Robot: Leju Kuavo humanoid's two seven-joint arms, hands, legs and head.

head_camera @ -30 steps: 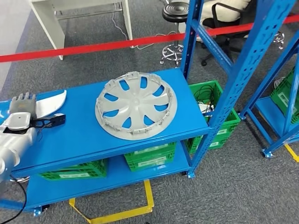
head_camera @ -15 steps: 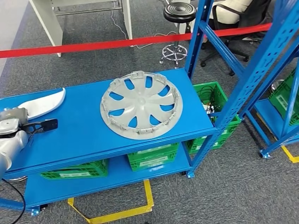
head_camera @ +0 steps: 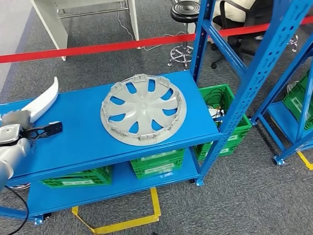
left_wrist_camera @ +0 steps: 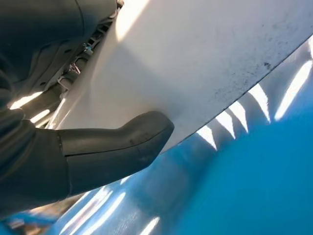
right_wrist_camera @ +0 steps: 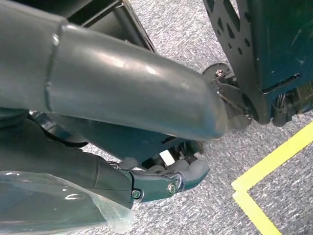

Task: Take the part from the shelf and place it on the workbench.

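Room: grey carpet floor (head_camera: 239, 196) with yellow tape lines (head_camera: 125, 223), a red barrier tape (head_camera: 110, 47) stretched across behind a blue steel shelf (head_camera: 81, 142).
Fingers, left: in the left wrist view a thick grey thumb (left_wrist_camera: 122, 142) lies pressed against the underside of the white part (left_wrist_camera: 207, 63), with darker fingers (left_wrist_camera: 36, 105) on its other face, so the part is pinched between them.
Left hand: seen from the head view, the left hand (head_camera: 14, 122) sits at the far left end of the upper shelf board and holds the white curved part (head_camera: 44, 100) by one end.
Part: it is long, curved and white; its free end tilts up off the blue board and points away from the robot.
Fingers, right: the right wrist view shows the right hand (right_wrist_camera: 166, 178) hanging above the carpet, its dark fingers (right_wrist_camera: 191, 171) lying close together and nearly straight, with nothing in them.
Shelf top: a silver wheel cover (head_camera: 143, 108) lies flat in the middle of the upper board, well apart from the part.
Below: green crates (head_camera: 157, 164) stand on the lower board, another green crate (head_camera: 221, 105) beside the upright post; white labels on them are too small to read.
Background: a black stool (head_camera: 184, 12), a dark office chair (head_camera: 243, 19) and a pale desk leg (head_camera: 48, 24) stand beyond the red tape.
Views: the close wrist picture shows dark specks on the part's white face, which the head view is too far off to pick up.
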